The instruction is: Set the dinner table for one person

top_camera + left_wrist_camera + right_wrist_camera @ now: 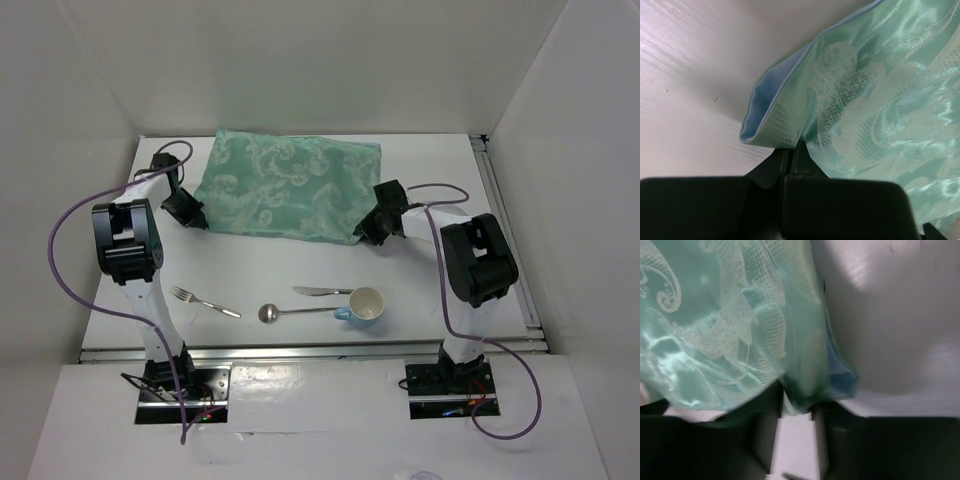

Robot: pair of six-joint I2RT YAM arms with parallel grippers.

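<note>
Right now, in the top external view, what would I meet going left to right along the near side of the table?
Fork → spoon → mug. The knife is left out because it overlaps the spoon and mug.
</note>
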